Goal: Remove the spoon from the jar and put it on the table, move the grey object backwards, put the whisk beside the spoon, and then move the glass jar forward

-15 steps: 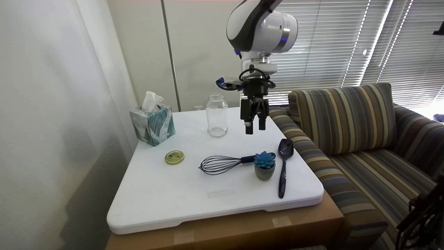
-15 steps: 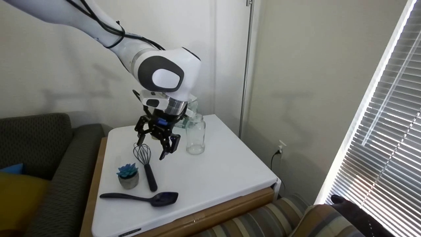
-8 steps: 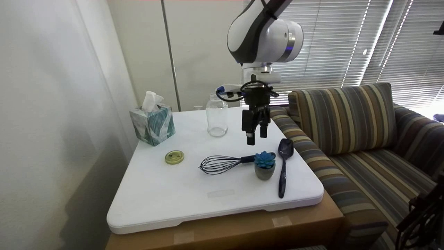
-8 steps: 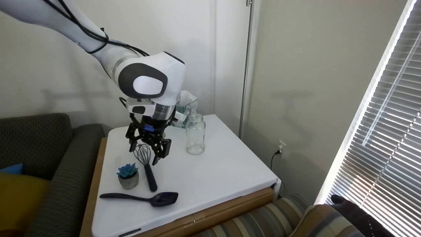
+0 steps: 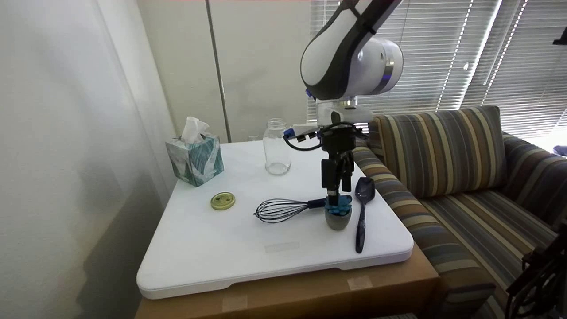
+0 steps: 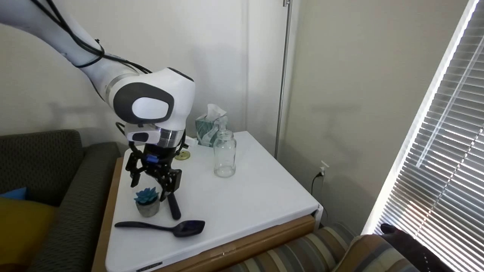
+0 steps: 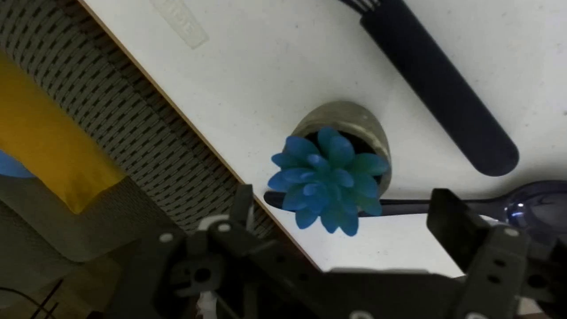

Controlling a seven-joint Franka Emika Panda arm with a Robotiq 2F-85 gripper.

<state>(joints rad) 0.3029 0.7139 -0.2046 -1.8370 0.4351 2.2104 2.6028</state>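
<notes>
The grey object, a small grey pot (image 5: 337, 221) with a blue succulent, stands upright on the white table (image 5: 208, 257). My gripper (image 5: 339, 196) is open just above it; in the wrist view the jaws (image 7: 343, 198) spread to either side of the plant (image 7: 330, 177), apart from it. The black spoon (image 5: 361, 223) lies beside the pot near the table edge; its handle (image 7: 405, 207) runs past the pot in the wrist view. The whisk (image 5: 305, 204) lies on the pot's other side, its wire head hidden by my gripper in an exterior view (image 6: 174, 207). The glass jar (image 6: 225, 155) stands empty farther off.
A teal tissue box (image 5: 197, 159) stands by the wall, with a yellow-green lid (image 5: 223, 201) in front of it. A striped sofa (image 5: 390, 212) borders one table side. A dark sofa (image 6: 90, 177) with a yellow pillow (image 7: 48, 137) borders another.
My open gripper has come down and across the table from near the jar to above the plant pot. The pot, whisk, spoon and jar have not moved.
</notes>
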